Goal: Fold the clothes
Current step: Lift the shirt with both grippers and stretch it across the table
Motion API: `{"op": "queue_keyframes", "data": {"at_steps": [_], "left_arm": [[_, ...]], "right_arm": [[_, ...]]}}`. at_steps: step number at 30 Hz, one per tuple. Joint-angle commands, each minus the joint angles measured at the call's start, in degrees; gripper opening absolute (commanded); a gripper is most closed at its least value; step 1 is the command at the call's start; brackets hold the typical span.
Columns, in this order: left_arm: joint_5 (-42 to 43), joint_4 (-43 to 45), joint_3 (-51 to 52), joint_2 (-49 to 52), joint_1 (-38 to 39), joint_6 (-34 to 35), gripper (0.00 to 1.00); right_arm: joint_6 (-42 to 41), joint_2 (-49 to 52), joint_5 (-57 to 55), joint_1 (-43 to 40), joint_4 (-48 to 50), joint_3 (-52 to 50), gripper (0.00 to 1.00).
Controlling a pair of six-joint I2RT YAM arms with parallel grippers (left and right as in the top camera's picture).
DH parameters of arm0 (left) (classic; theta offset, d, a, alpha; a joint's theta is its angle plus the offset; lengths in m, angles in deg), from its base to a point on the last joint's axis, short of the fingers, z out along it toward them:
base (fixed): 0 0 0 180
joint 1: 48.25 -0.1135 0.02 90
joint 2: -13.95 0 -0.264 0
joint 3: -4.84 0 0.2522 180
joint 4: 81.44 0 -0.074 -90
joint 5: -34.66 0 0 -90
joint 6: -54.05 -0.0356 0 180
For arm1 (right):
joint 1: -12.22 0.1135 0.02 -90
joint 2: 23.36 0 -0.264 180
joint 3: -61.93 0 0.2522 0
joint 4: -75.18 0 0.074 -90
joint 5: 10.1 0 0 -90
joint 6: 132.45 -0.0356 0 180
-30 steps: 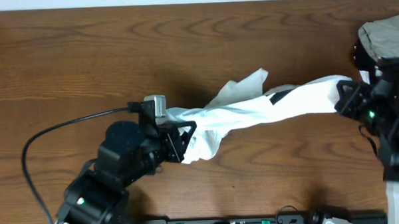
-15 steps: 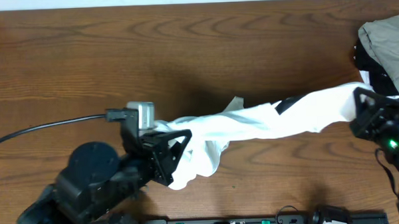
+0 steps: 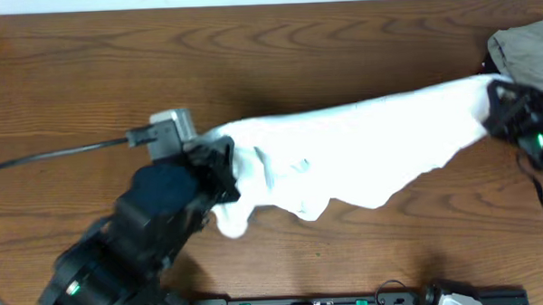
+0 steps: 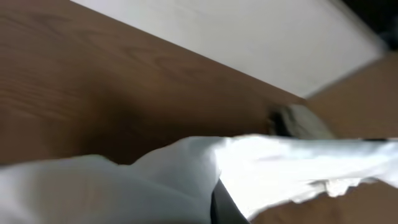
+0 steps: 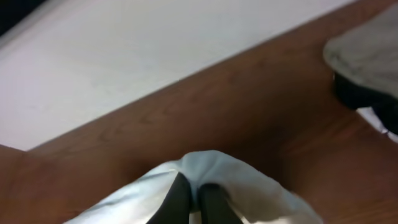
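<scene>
The clothes, a white T-shirt [image 3: 353, 150], hang stretched in a broad band above the table between my two grippers. My left gripper [image 3: 219, 163] is shut on its left end, and white cloth [image 4: 124, 186] fills the lower part of the left wrist view over one dark finger [image 4: 224, 208]. At the far right my right gripper [image 3: 496, 95] is shut on the other end. In the right wrist view both dark fingers [image 5: 211, 202] pinch a fold of the shirt [image 5: 211, 168]. No lettering shows on the shirt.
A heap of beige-grey and dark garments [image 3: 526, 53] lies at the table's far right edge, just behind the right gripper, also seen as a heap [image 5: 367, 56]. The left arm's cable [image 3: 63, 152] trails left over the wooden table [image 3: 250, 54].
The shirt, a twisted rope a second ago, has spread into a wide sheet. My left gripper moved up and left, my right gripper up and right, pulling the cloth taut.
</scene>
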Motion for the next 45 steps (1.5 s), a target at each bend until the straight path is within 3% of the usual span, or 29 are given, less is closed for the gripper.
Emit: {"op": "queue_keyframes", "data": {"at_steps": [1, 12, 23, 26, 34, 45], "left_arm": [[-6.86, 0.35, -1.53, 1.44, 0.09, -3.74, 0.06], [0.20, -0.46, -3.69, -0.70, 4.66, -3.10, 0.06], [0.15, -6.01, -9.86, -1.01, 14.45, 1.33, 0.06], [-3.65, -6.14, -10.99, -1.01, 14.49, 1.51, 0.06], [-17.92, -5.70, -11.04, 1.31, 11.98, 1.44, 0.06], [-19.21, -3.02, -11.02, 17.57, -2.45, -0.70, 0.06]], "right_arm": [[-0.87, 0.63, -1.33, -0.07, 1.40, 0.42, 0.01], [0.00, -8.22, -2.29, -0.07, -3.30, 0.72, 0.01], [0.46, -13.55, -2.27, -0.09, -10.73, 8.15, 0.01], [0.66, -12.48, -2.32, -0.09, -10.58, 9.92, 0.01], [0.59, -0.68, -1.57, -0.07, -6.16, 10.05, 0.01], [0.63, 24.55, -2.12, 3.80, 2.67, 10.03, 0.01]]}}
